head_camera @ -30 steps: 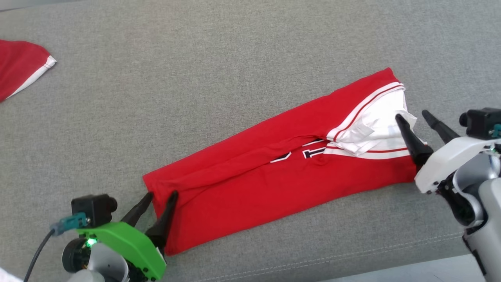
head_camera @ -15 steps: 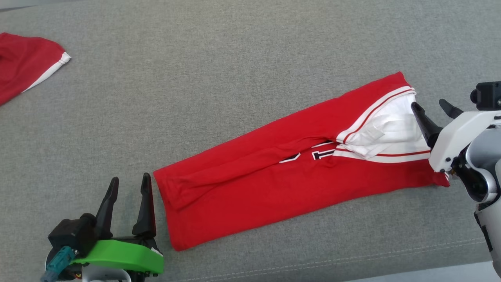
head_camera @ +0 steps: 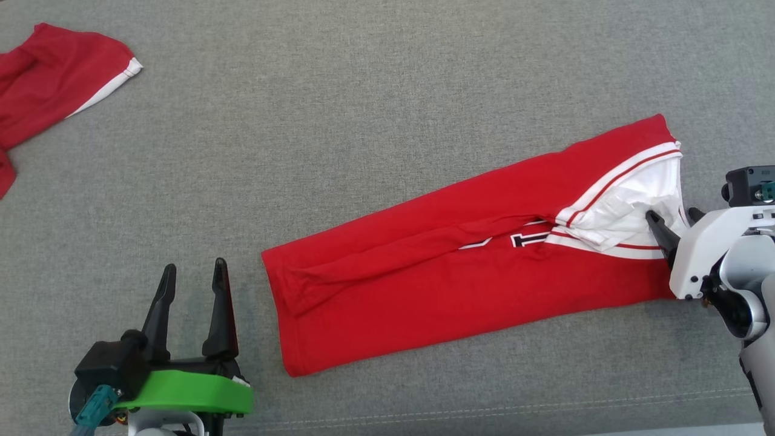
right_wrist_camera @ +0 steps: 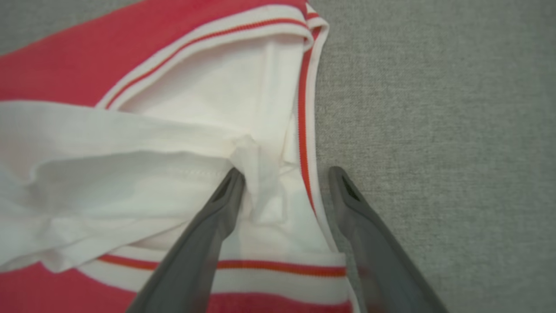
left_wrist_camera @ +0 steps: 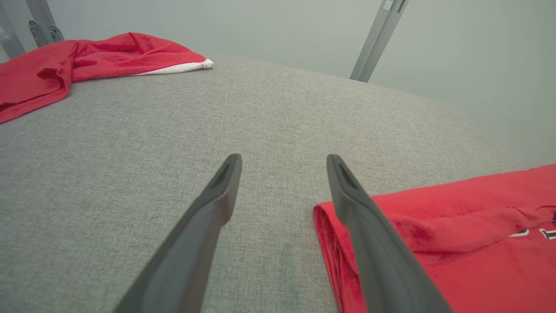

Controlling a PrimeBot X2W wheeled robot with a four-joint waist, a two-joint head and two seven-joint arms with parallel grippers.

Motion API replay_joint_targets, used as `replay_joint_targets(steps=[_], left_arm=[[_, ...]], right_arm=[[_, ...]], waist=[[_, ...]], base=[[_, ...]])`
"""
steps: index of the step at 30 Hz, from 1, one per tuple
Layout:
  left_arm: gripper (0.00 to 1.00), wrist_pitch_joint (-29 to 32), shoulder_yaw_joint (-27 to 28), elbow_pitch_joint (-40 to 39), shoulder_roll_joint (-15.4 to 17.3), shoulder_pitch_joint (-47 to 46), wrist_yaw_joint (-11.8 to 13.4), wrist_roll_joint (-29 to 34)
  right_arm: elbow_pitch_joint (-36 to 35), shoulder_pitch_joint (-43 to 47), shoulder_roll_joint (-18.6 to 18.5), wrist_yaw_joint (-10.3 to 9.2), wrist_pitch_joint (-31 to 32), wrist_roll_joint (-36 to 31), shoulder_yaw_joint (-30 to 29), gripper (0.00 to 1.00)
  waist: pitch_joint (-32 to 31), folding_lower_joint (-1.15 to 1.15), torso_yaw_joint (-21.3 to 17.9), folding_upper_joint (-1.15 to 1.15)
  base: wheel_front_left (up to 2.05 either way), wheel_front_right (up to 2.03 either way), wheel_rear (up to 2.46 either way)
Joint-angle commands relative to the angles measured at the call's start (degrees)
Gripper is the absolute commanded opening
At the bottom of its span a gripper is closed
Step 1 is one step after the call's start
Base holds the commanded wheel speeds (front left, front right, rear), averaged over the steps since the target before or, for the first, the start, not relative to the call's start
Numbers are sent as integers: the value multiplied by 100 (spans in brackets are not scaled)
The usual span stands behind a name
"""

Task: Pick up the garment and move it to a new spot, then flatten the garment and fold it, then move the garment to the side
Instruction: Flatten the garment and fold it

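The garment (head_camera: 460, 284), a red jersey with white trim and dark lettering, lies folded into a long strip across the grey fabric surface. My left gripper (head_camera: 195, 264) stands open at the lower left, just off the garment's left end, with nothing between its fingers. In the left wrist view the left gripper (left_wrist_camera: 283, 157) points over bare fabric, and the garment's hem (left_wrist_camera: 456, 243) lies beside its right finger. My right gripper (head_camera: 670, 212) is open at the garment's white right end. In the right wrist view the right gripper (right_wrist_camera: 286, 169) straddles the striped trim edge of the garment (right_wrist_camera: 195, 113).
Another red cloth with a white edge (head_camera: 54, 85) lies bunched at the far left (left_wrist_camera: 87, 56). A stitched seam (head_camera: 545, 399) runs along the near edge of the grey surface. Metal struts (left_wrist_camera: 375, 41) rise behind the surface.
My left gripper has drawn back to the left from the garment's left end and stays wide open. The right gripper stays at the white end. The head camera has shifted.
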Motion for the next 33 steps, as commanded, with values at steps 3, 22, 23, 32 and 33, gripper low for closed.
replay_joint_targets(steps=[3,22,23,32,33], left_arm=[[100,-13,151,125,-129,29,-172,148],[100,-14,997,804,-867,296,-1115,845],[100,-15,1030,824,-886,316,-1142,887],[100,-14,1307,933,-1069,529,-1298,1072],[100,-14,1314,934,-1093,527,-1307,1088]], right_arm=[[263,30,100,-7,100,-1,70,100],[1005,-227,-922,-8,-7,1322,-739,0],[1046,-247,-1027,-8,-18,1296,-901,0],[-81,61,-1059,-3,168,1317,-940,0],[-369,116,-973,-3,212,1378,-772,0]], waist=[[21,0,36,61],[-446,0,-149,61],[-470,0,-153,61],[-748,0,-306,61],[-757,0,-323,61]], base=[[0,0,0],[0,0,0],[0,0,0],[0,0,0],[0,0,0]])
